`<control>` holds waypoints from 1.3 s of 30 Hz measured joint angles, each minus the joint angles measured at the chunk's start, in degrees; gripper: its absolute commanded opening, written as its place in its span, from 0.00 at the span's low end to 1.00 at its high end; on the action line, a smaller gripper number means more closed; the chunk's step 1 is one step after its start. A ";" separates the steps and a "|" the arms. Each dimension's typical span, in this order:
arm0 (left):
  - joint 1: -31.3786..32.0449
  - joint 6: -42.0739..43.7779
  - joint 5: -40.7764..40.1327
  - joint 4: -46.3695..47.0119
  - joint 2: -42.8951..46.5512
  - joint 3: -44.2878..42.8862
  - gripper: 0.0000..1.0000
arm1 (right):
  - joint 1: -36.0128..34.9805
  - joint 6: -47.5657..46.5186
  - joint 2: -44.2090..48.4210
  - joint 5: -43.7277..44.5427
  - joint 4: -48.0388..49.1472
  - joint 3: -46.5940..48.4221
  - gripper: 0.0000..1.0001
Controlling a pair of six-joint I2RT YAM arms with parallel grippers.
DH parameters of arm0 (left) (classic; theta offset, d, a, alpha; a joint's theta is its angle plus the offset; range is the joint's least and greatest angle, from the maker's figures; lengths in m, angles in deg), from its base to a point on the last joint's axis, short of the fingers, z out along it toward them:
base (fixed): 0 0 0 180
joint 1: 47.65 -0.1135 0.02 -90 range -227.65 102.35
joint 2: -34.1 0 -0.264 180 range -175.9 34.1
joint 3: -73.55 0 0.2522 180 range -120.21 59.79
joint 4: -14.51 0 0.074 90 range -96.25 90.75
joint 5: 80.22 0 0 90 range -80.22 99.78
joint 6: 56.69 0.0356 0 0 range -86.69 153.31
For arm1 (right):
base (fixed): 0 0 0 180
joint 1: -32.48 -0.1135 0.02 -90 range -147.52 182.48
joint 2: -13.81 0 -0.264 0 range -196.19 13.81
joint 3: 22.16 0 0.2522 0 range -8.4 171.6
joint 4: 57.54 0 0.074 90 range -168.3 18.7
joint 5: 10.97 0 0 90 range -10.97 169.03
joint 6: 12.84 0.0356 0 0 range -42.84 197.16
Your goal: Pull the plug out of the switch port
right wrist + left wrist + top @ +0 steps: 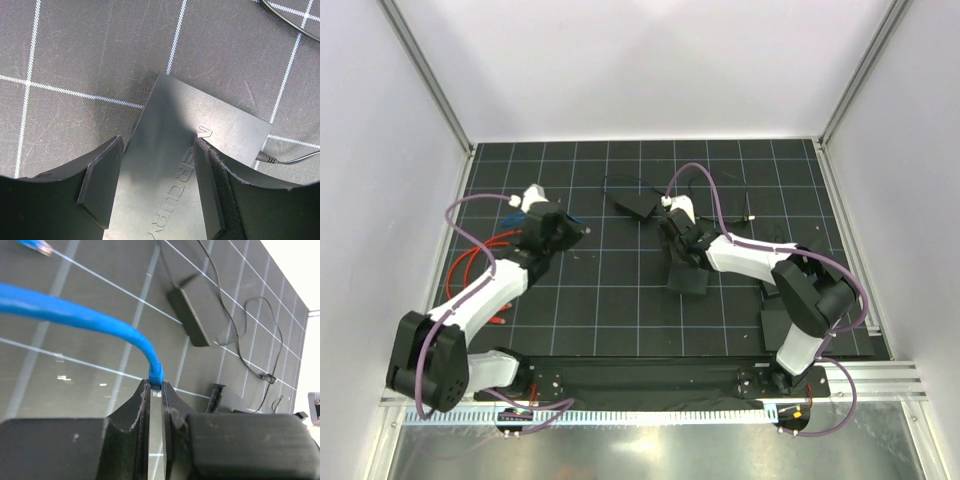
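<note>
Switch [200, 125] between spread right jaws in right-wrist view; plug [156, 390] pinched in left jaws, left-wrist view.

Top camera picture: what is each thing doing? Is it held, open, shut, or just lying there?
Thick blue cable: pinched, away from the flat matte-black switch box.
Left gripper: shut on the blue cable.
Right gripper: open, straddling the switch box.
Switch box: resting, blue cable not in it.
Thick red cable: lying loose.
Small black power brick: lying untouched.
</note>
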 measured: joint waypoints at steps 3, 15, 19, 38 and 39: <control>-6.32 2.97 4.81 -4.81 3.17 -0.48 0.00 | 0.00 0.00 0.00 -0.04 0.02 0.00 0.65; -25.97 6.73 13.88 -15.76 10.71 6.08 0.07 | 0.00 0.00 0.00 -0.63 0.44 -0.04 0.65; -29.70 6.69 14.80 -18.12 11.13 8.87 0.22 | 0.00 0.00 0.00 -0.81 0.57 -0.04 0.65; -31.74 5.35 13.97 -21.03 33.00 10.54 0.54 | 0.39 0.90 0.79 -4.57 -0.46 0.22 0.65; -31.12 5.31 14.91 -19.80 33.05 10.75 0.54 | 0.61 1.29 1.01 -4.90 -1.44 0.50 0.65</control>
